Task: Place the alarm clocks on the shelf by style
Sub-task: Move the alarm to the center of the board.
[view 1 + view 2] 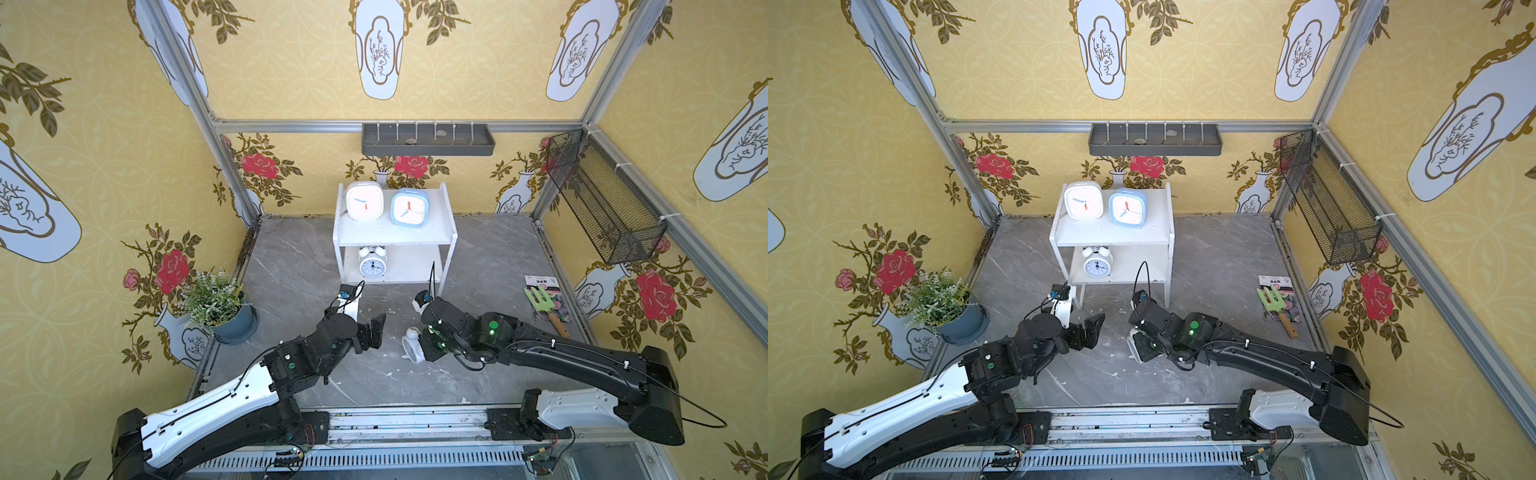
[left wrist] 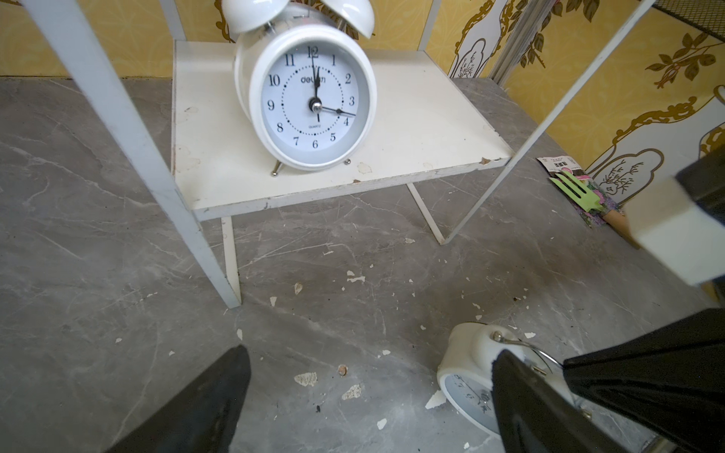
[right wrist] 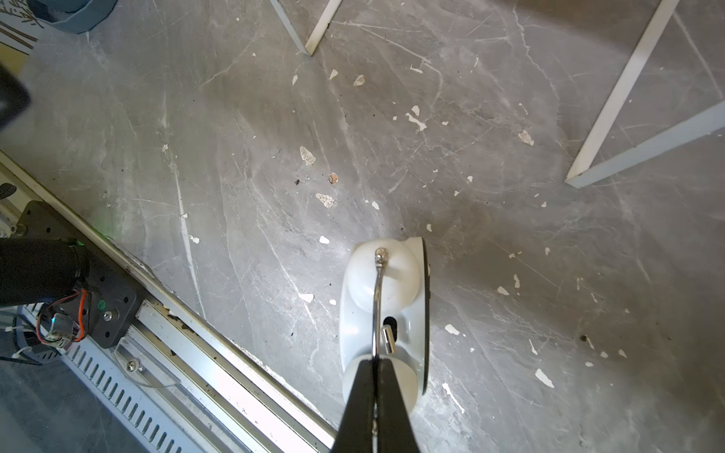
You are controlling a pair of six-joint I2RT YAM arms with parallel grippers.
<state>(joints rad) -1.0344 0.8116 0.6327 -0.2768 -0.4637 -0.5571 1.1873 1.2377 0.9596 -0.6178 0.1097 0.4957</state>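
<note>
The white shelf (image 1: 374, 233) stands at the back middle in both top views. Its upper board carries the white rounded-square clock (image 1: 364, 200) and the light blue one (image 1: 409, 207). A white twin-bell clock (image 1: 372, 262) (image 2: 314, 102) stands upright on the lower board (image 2: 412, 129). The other twin-bell clock (image 1: 410, 344) (image 3: 386, 310) is low over the grey floor in front of the shelf, tilted, its face to the left. My right gripper (image 3: 376, 359) (image 1: 424, 347) is shut on its thin metal handle. My left gripper (image 1: 372, 330) (image 2: 370, 353) is open and empty, just left of that clock.
A potted plant (image 1: 216, 303) stands at the left wall. A green garden fork (image 1: 542, 303) lies on a seed packet at the right. A grey wall tray (image 1: 428, 139) and a black mesh basket (image 1: 602, 199) hang above. The metal rail (image 1: 395, 424) runs along the front.
</note>
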